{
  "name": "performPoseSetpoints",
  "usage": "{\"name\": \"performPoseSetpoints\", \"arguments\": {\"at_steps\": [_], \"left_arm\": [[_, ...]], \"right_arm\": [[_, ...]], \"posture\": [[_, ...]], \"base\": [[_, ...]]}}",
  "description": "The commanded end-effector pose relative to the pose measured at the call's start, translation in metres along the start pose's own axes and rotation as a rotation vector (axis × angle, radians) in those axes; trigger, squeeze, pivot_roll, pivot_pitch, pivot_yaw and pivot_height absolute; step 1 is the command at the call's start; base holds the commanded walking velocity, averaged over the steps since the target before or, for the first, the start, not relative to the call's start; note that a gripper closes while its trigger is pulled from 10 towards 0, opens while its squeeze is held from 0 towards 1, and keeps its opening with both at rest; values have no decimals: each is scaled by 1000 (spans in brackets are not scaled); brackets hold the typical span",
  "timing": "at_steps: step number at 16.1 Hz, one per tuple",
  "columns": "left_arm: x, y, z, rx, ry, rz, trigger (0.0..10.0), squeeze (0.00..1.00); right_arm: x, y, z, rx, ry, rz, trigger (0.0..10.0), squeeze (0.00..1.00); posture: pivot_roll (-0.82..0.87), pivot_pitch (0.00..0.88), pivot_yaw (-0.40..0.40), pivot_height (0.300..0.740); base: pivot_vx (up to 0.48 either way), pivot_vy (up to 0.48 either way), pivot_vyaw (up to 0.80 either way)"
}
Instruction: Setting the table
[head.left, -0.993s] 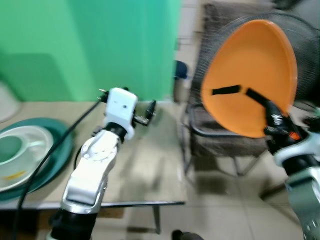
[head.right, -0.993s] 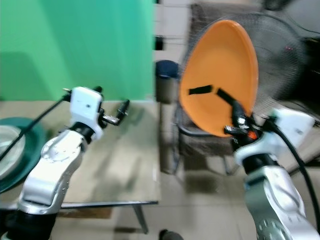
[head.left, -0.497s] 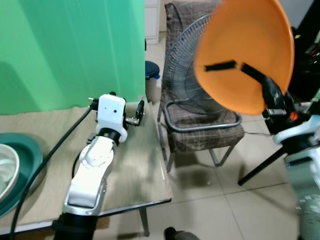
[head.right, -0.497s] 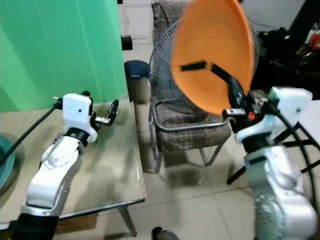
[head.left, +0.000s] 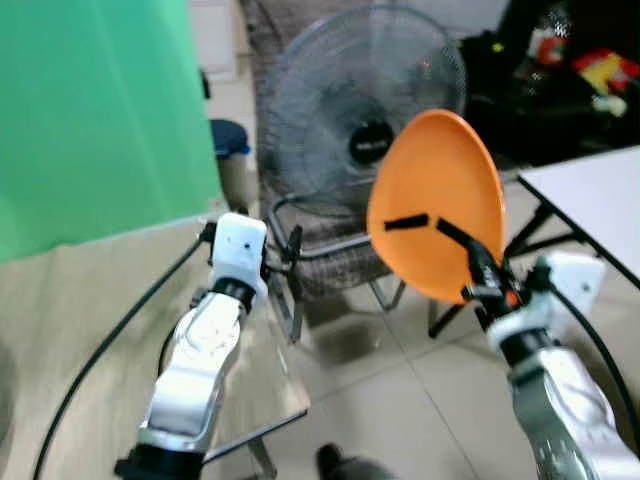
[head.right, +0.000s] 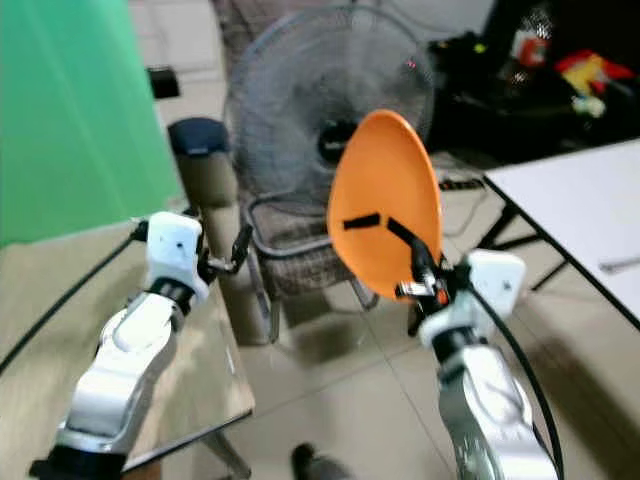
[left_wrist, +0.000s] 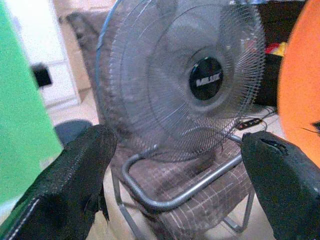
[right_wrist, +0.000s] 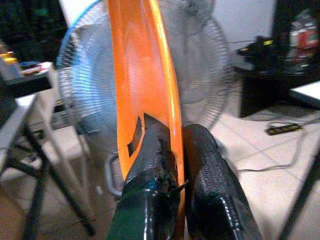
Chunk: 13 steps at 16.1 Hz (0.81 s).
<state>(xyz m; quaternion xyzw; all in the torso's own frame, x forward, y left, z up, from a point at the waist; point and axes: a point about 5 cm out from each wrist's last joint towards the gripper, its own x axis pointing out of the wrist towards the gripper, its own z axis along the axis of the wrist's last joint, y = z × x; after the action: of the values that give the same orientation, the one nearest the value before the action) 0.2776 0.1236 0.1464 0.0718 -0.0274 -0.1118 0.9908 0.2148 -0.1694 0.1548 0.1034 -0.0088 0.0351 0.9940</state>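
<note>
Only one piece of lettering found: a short white word on the round black hub (left_wrist: 206, 78) at the centre of the standing fan (head.left: 352, 110), behind its wire grille. Too blurred in the left wrist view to spell out; perhaps five or six capital letters, likely a brand mark. Seen again as a pale smear on the hub in the left eye view, unreadable there too. Bright red and yellow packages (head.left: 590, 70) at the far right corner of the dark shelf, print not legible.
</note>
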Motion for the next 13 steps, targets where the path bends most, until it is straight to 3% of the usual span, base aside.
{"name": "performPoseSetpoints", "arguments": {"at_steps": [1, 3, 9, 13], "left_arm": [[-1, 0, 8, -38, -21, -15, 10000, 0], [-3, -5, 6, -35, -11, -58, 10000, 0], [-1, -6, 6, -43, -5, -8, 10000, 0], [-8, -5, 4, -29, -8, -39, 10000, 0]], "right_arm": [[-5, -1, 9, -47, -65, -12, 10000, 0], [-10, -6, 2, -42, -41, -44, 10000, 0], [-12, -12, 2, -21, -42, -87, 10000, 0], [-13, -6, -1, -29, -17, -87, 10000, 0]], "posture": [[-19, 0, -3, 740], [-23, 0, -7, 740], [-22, 0, -21, 740], [-32, 0, -20, 740]], "base": [[0, 0, -800], [0, 0, -800], [0, 0, -800], [0, 0, -800]]}}
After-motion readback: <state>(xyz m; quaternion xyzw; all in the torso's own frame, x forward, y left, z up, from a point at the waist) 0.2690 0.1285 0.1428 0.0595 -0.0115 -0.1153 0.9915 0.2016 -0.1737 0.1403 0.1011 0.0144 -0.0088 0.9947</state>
